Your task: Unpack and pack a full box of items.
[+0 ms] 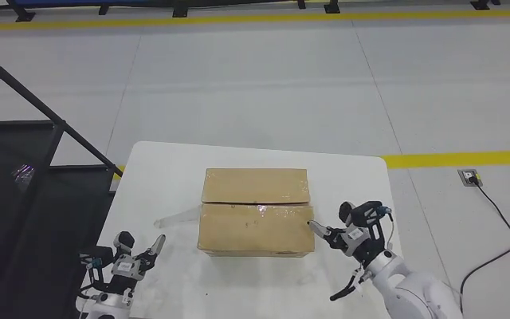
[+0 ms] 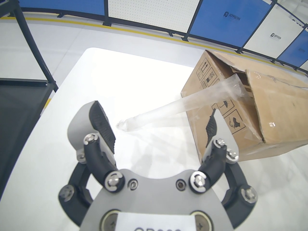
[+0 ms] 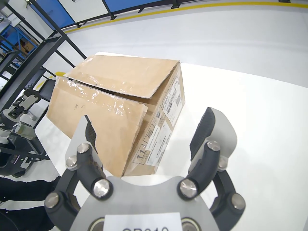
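Observation:
A brown cardboard box point(image 1: 255, 211) stands mid-table with its top flaps folded down, slightly ajar and shiny with clear tape. A loose twisted strip of clear tape point(image 2: 163, 111) trails from its seam down onto the table, also faintly visible from above as the tape strip point(image 1: 177, 215). My left gripper point(image 1: 142, 243) is open near the front left corner of the table, apart from the box point(image 2: 276, 102), holding nothing. My right gripper point(image 1: 328, 217) is open just off the box's front right corner. In its own view the right gripper point(image 3: 146, 118) has the box point(image 3: 108, 116) close ahead.
The white table point(image 1: 263, 159) has bare surface on all sides of the box. A black metal rack point(image 1: 32, 199) stands beside the table's left edge. A yellow floor line point(image 1: 446, 159) runs to the right, with a floor socket point(image 1: 468, 176) and its cable.

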### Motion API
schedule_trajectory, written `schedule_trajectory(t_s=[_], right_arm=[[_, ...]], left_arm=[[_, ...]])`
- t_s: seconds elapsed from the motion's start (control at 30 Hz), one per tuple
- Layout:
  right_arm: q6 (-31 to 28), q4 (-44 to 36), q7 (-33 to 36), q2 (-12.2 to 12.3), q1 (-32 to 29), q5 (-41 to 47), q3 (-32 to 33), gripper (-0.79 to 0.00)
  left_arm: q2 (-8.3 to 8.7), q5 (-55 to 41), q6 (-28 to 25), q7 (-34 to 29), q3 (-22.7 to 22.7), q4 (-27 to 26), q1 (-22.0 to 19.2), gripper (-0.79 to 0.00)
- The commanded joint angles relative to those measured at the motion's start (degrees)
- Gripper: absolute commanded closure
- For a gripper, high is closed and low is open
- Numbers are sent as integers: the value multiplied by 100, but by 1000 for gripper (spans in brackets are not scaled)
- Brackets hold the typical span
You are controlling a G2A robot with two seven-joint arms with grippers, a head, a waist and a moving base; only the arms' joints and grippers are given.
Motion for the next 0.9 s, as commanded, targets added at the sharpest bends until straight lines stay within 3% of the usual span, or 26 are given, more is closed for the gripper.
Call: schedule_trajectory(t_s=[0.0,0.13,0.3,0.47,0.87], right_arm=[[-276,98,-31,-1,38,454,21,-785],[-1006,438,204,24,202,1684,202,-785],[-1591,1279,1093,74,695,3353,299,-785],[-1827,2050,1748,87,1275,4166,80,-785],[-2613,3226,3228,102,2167,6105,-436,-785]], left_arm=[[-5,-108,-137,-60,35,-18,-23,-785],[-3,-711,-539,-325,-40,-47,-74,-785],[11,-1472,-923,-828,-170,-1,-171,-785],[27,-1903,-1174,-1150,-292,-47,-121,-785],[7,-1843,-1208,-1090,-231,-156,28,-785]])
